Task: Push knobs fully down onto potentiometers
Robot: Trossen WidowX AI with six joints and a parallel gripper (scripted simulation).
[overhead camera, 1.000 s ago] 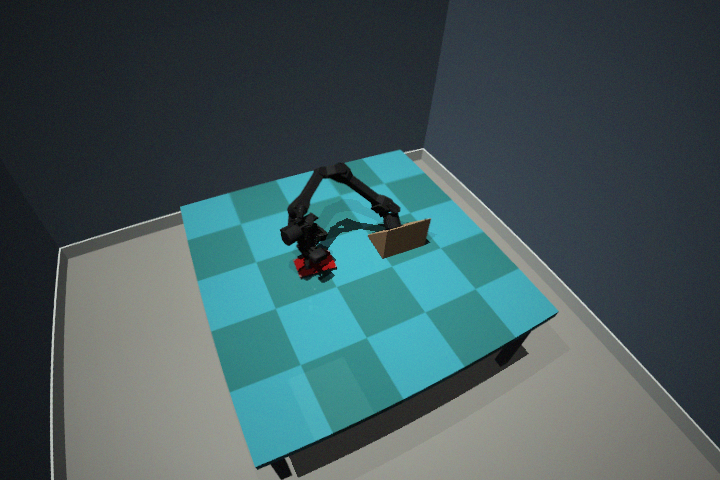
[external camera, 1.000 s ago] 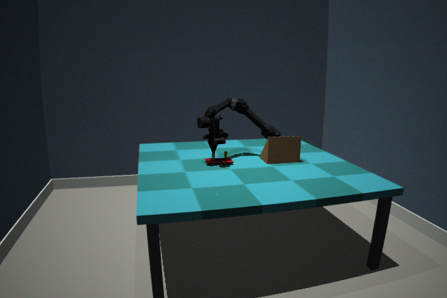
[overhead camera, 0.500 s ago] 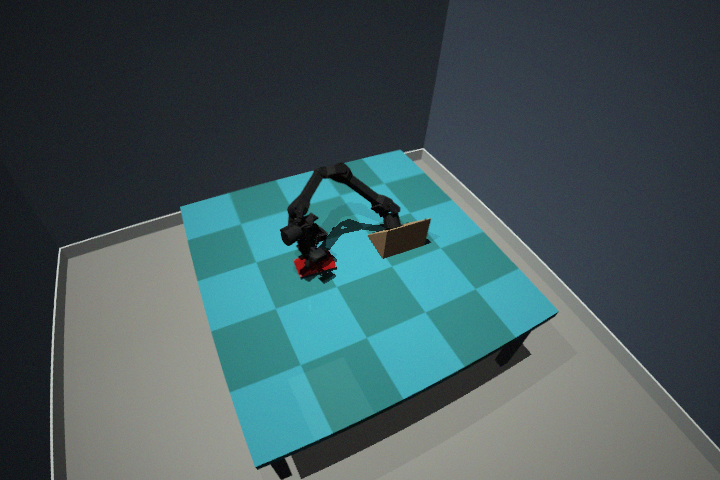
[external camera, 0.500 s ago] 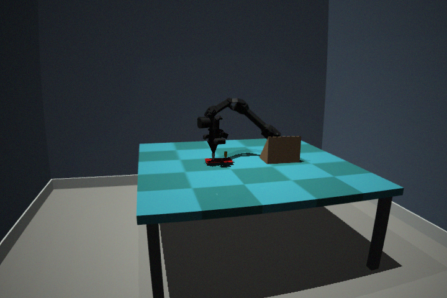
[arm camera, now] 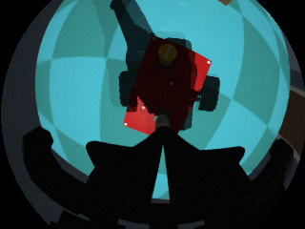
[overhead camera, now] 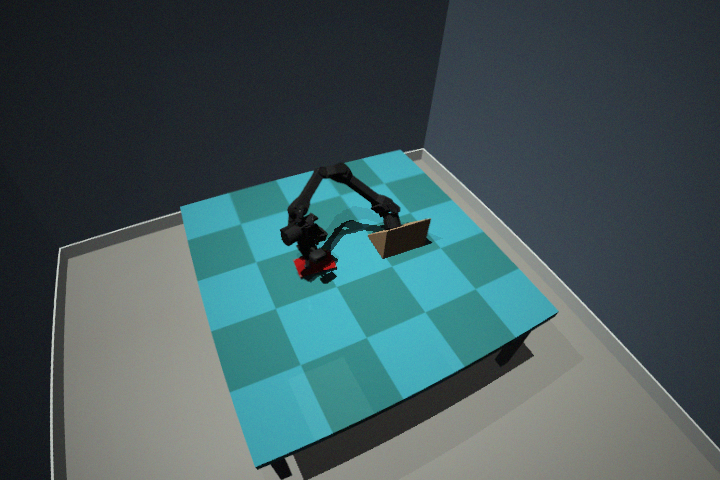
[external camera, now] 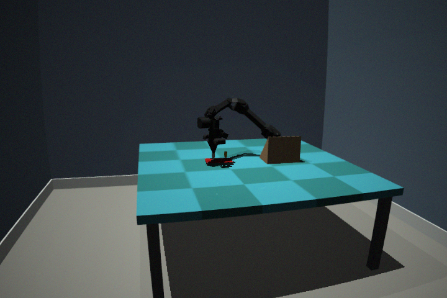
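The red circuit board (overhead camera: 301, 266) (external camera: 208, 161) (arm camera: 201, 68) stands on the checkered table, left of the arm's base. One brown knob (external camera: 225, 153) (arm camera: 167, 52) stands raised on its shaft at the board's far side. My gripper (overhead camera: 315, 255) (external camera: 213, 156) (arm camera: 163, 129) is shut with nothing between the fingers. It points straight down, its tips right over the board's near side. The second knob is hidden under the closed tips. Dark shadows of my arm and gripper stick out at the board's edges.
A brown wedge-shaped box (overhead camera: 403, 238) (external camera: 282, 150) stands on the table (overhead camera: 372, 339) (external camera: 266, 189) in front of the arm's base, to the right of the board.
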